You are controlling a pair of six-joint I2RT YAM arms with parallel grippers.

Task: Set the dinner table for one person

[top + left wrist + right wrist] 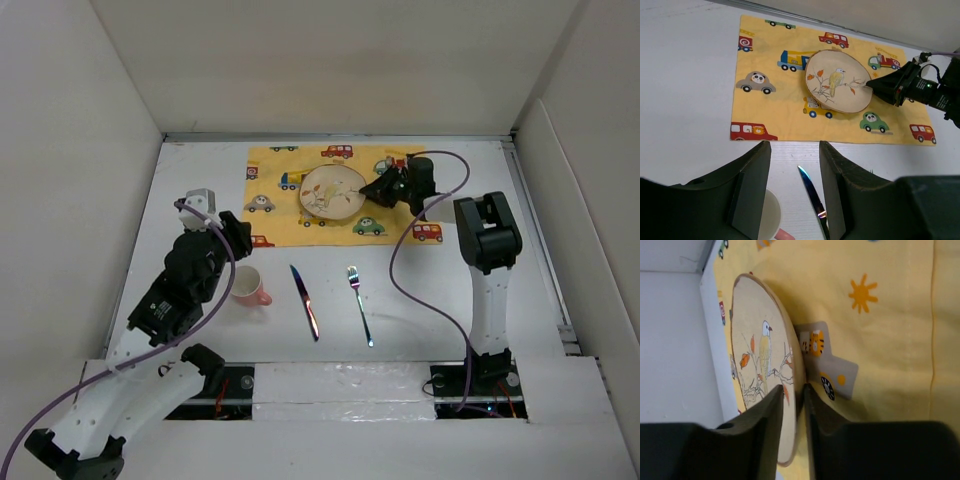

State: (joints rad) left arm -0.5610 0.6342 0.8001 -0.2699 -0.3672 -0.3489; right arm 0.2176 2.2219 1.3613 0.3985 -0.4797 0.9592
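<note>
A round plate (332, 192) with a bird picture lies on the yellow vehicle-print mat (285, 228) at the back of the white dinner table (190, 200). My right gripper (378, 190) is shut on the plate's right rim. In the right wrist view the fingers pinch the plate's edge (762, 370), which looks slightly raised off the mat (880, 315). My left gripper (795, 150) is open and empty, above the table in front of the mat (775, 105). A pink mug (248, 287), a knife (304, 300) and a fork (360, 305) lie on the table in front of the mat.
In the left wrist view the mug (771, 220) and knife (812, 195) sit just below my open fingers, and the plate (837, 80) and right gripper (870, 86) show beyond. Pale walls close the table on three sides. A purple cable (400, 260) loops from the right arm.
</note>
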